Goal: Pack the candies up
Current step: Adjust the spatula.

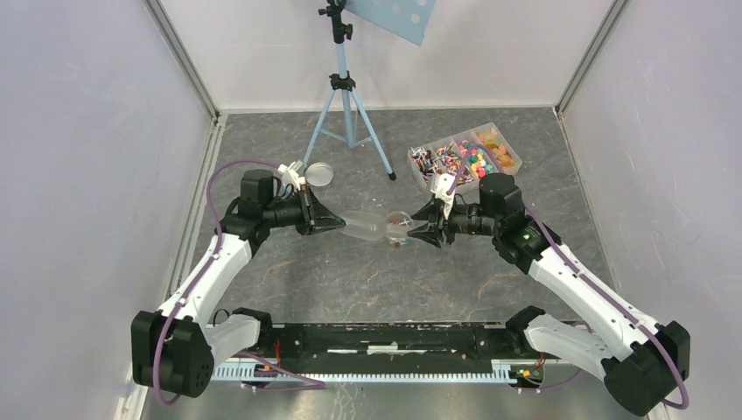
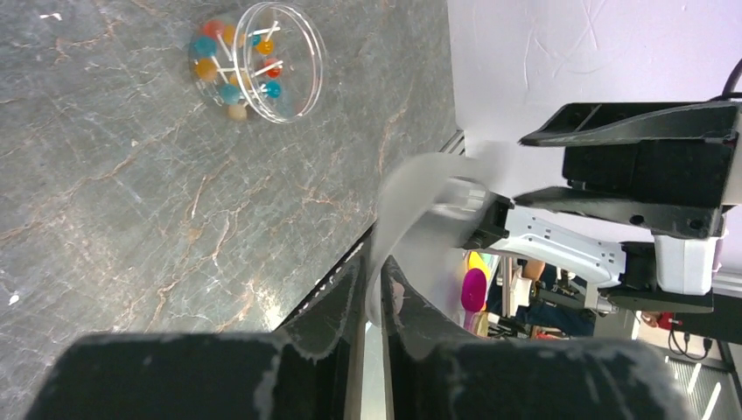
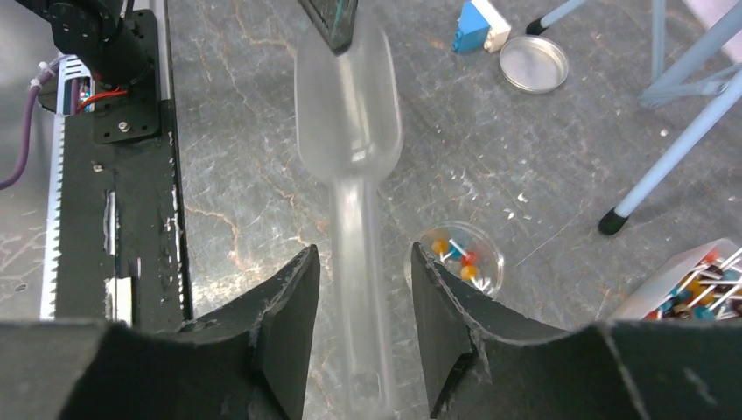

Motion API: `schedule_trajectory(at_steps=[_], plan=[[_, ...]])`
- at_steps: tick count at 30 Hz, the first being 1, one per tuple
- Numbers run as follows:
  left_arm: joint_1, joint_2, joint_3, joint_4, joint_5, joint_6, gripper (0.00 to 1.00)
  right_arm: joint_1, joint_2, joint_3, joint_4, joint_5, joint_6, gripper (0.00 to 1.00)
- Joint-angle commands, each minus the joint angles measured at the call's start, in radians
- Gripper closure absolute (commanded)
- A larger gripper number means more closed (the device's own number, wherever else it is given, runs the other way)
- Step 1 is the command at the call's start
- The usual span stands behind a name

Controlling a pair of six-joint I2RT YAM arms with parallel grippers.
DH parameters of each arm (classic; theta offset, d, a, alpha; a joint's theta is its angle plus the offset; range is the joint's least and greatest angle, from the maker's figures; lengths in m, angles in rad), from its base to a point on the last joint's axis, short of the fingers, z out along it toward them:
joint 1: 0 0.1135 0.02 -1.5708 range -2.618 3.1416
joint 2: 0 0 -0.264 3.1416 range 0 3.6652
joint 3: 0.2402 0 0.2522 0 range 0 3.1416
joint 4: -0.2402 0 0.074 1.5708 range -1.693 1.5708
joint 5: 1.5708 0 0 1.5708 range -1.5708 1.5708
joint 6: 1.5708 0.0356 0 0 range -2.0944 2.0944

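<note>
My left gripper clamped on clear scoop rim, my right gripper apart around its handle, candies in dish beside

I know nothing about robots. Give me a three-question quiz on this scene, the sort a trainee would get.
1. True or false: the small clear jar on the table is empty.
2. Which fingers pinch the bowl end of the clear scoop? A: the left fingers. B: the right ones. C: none, it lies loose.
3. Fill in: the compartment tray full of sweets sits on the ___ arm's side of the table.

Key
1. False: it holds several candies on sticks.
2. A. The right fingers stand open on either side of the scoop's handle.
3. right
</note>
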Motion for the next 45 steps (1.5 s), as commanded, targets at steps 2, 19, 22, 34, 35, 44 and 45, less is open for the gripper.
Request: schedule_trajectory(at_steps=[2, 19, 22, 34, 35, 44, 45], plan=[[0.024, 0.0, -0.012, 0.018, 0.041, 0.03, 0.98, -0.016, -0.016, 0.004, 0.12, -0.054, 0.056, 0.49], [0.111, 0.003, -0.114, 0.264, 0.162, -0.252, 0.98, -0.019, -0.025, -0.063, 0.25, -0.035, 0.018, 0.26], [0.131, -0.001, -0.134, 0.326, 0.191, -0.315, 0.98, -0.019, -0.052, -0.122, 0.327, -0.067, 0.029, 0.21], [0.142, -0.02, -0.214, 0.515, 0.223, -0.482, 0.98, -0.019, -0.037, -0.214, 0.558, -0.068, 0.146, 0.21], [0.141, -0.022, -0.218, 0.517, 0.224, -0.486, 0.98, -0.019, -0.027, -0.212, 0.576, -0.083, 0.164, 0.22], [0.141, -0.04, -0.233, 0.532, 0.23, -0.506, 0.98, -0.019, 0.005, -0.213, 0.591, -0.095, 0.181, 0.27], [0.142, -0.04, -0.234, 0.533, 0.23, -0.507, 0.98, -0.019, 0.008, -0.21, 0.592, -0.097, 0.184, 0.28]])
